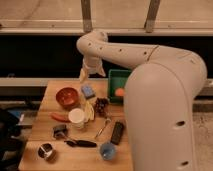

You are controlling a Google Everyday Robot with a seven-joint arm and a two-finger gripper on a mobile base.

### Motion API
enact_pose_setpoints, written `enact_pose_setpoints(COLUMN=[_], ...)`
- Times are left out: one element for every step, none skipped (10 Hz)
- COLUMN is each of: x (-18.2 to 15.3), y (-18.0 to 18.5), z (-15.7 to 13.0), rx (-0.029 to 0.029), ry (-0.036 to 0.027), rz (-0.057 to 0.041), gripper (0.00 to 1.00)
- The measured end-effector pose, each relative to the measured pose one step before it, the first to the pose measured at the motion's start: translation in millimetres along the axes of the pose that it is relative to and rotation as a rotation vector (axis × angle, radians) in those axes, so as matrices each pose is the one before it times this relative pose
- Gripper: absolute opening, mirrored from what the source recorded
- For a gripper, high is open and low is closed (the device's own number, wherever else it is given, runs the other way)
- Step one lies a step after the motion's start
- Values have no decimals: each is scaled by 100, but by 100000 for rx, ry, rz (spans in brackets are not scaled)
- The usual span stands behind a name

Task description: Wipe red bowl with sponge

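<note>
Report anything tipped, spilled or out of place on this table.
Nothing stands out. The red bowl sits upright, the sponge lies flat beside it, and nothing looks spilled on the table. The claw hangs open near the sponge, holding nothing.

Gripper (85,76): above the table (52,90) back edge, jaws apart, clear air beneath. Sponge (88,91): top unobstructed, green tray (114,80) alongside. Red bowl (67,96): open above, white cup (76,116) near its front.
</note>
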Motion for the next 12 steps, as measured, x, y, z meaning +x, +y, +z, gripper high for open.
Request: enact_pose_setpoints(x=[-672, -724, -615, -618, -562, -301, -340, 149, 269, 429, 179, -52], y=[427, 384, 155, -75, -625, -320, -83, -496, -454, -163, -167, 15], z=[955, 1041, 776, 682, 1009, 556, 880, 1180, 1297, 988, 448, -61], rx=[-910, -1340, -854, -975, -303, -329, -1605, -1577, -1741, -888, 130, 31], ry=[78, 261, 321, 546, 1084, 783, 832, 1065, 275, -813, -430, -140], rz=[-1995, -1609, -872, -531, -139, -28, 469, 1265, 1242, 244, -176, 106], gripper=[80, 80, 80, 80, 80, 80, 80, 80, 80, 80, 80, 80])
